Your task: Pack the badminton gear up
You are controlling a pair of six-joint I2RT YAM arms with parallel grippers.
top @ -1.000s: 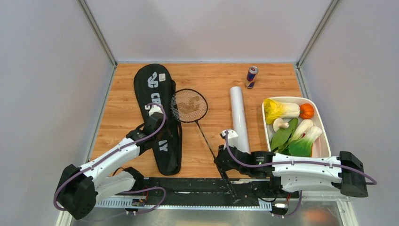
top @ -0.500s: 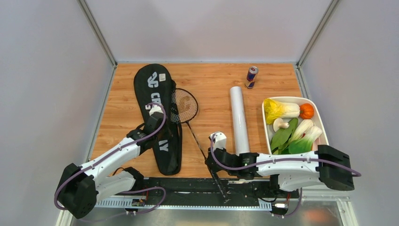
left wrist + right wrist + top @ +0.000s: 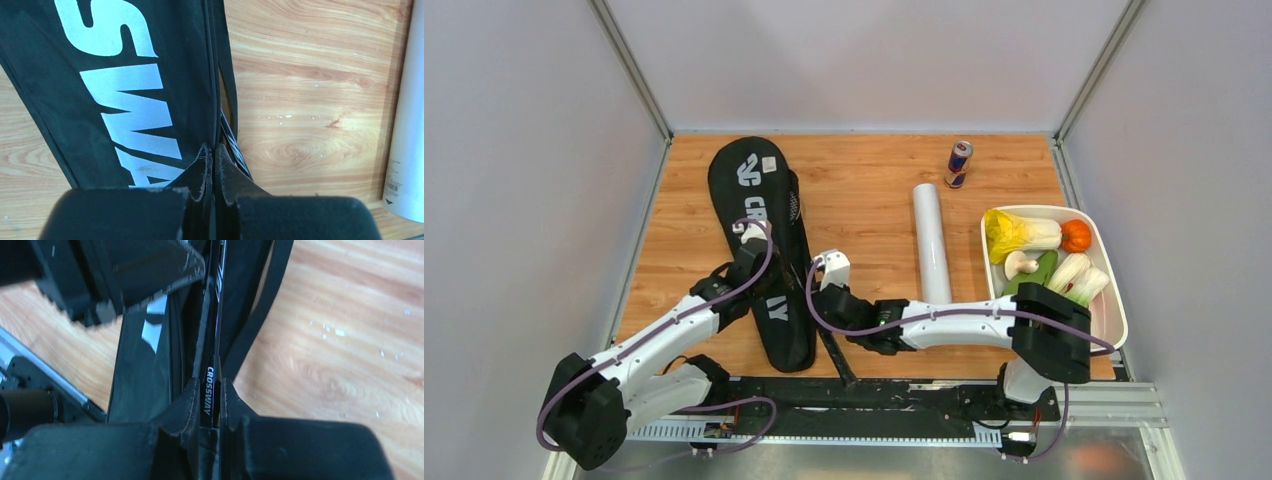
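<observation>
Looking at your right gripper (image 3: 210,388), it's clamped tight on the racket (image 3: 214,335) shaft, and the head's mostly tucked inside the racket bag (image 3: 756,190) already. Your left gripper (image 3: 212,153) is pinched shut on the bag's open edge, just left of that shaft. The shaft runs lengthwise with the bag, handle poking out the right side, so I'd guess you push straight along that axis with the right arm feeding.

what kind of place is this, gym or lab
Probably a robot lab cell, not a gym: a wooden table boxed in by grey panels, two arms bolted at its near edge, a racket bag and vegetable tray as props.
</observation>
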